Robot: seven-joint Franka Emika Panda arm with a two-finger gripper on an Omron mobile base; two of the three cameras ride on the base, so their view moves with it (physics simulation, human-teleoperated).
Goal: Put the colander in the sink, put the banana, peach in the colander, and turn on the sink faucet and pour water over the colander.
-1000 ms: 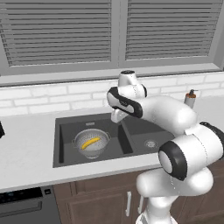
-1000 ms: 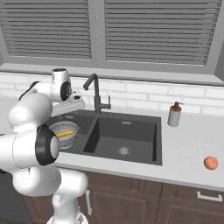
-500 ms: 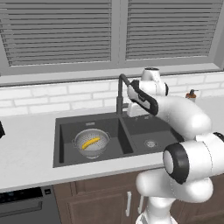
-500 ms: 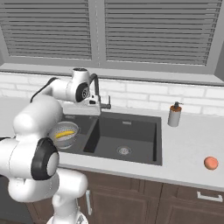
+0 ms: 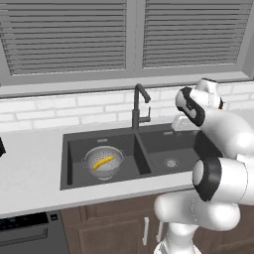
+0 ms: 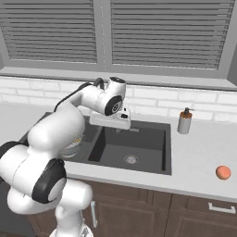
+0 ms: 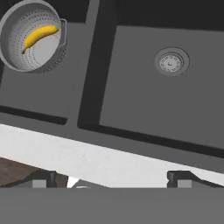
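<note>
Banana [image 5: 103,162] is sitting in the colander [image 5: 103,161] in the left basin of the sink [image 5: 149,136], so I'm going after the peach [image 6: 223,172] now (it's way off right on the table [image 6: 203,155]). Gripper [image 7: 111,176] is hanging wide open, empty, over the right basin.

The banana [image 5: 102,162] lay in the colander [image 5: 103,161], in the sink's [image 5: 149,171] left basin at centre-left of the left base view. The faucet [image 5: 138,107] stood behind the divider. The peach [image 6: 223,172] sat on the worktop [image 6: 199,157], right edge of the right base view.
</note>
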